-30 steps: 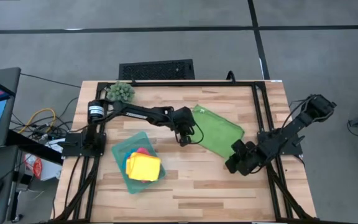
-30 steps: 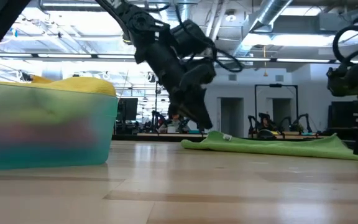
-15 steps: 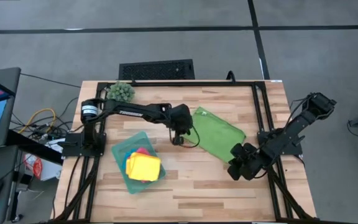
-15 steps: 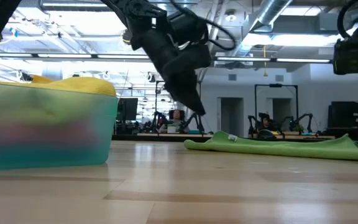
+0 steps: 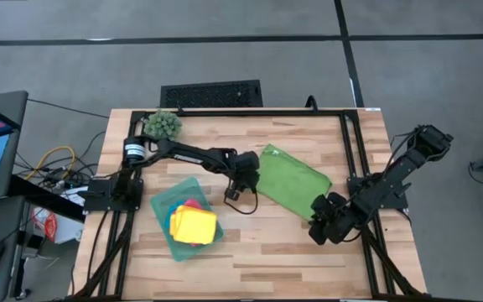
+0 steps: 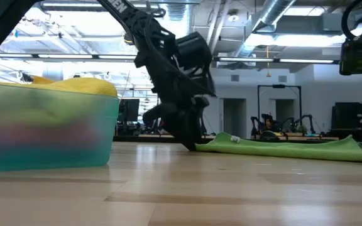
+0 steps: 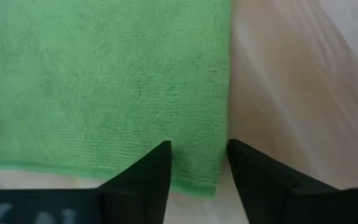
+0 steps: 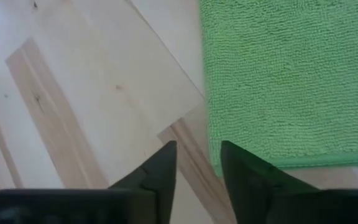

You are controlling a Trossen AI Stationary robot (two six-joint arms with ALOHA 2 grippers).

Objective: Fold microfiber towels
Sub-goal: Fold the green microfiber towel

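Note:
A green towel (image 5: 292, 178), folded into a slanted rectangle, lies flat on the wooden table (image 5: 258, 256). My left gripper (image 5: 233, 194) is down at table height at the towel's near-left corner. In the left wrist view it (image 7: 199, 163) is open, one finger on each side of that corner (image 7: 197, 177). My right gripper (image 5: 317, 233) is raised above the towel's near-right corner. It (image 8: 199, 163) is also open, with the bare table beside that corner (image 8: 219, 163) showing between its fingers. A yellow towel (image 5: 193, 225) lies on a pink one (image 5: 193, 204) in a teal tray (image 5: 164, 225). My left gripper's open fingers (image 7: 148, 171) stand on either side of the green towel's corner, slanting down from the table's left. I cannot tell whether they touch the cloth or the table.
A spiky green ball plant (image 5: 163, 124) sits at the table's far left corner. The teal tray (image 6: 43, 135) stands at the near left, close to the left arm. A black frame (image 5: 346, 143) runs along the table's edges. Bare wood lies in front of the towel.
My left gripper has rolled about its own axis and come down at the green towel's near-left corner. My right gripper has risen and drawn back from the towel's near-right corner, which now lies flat.

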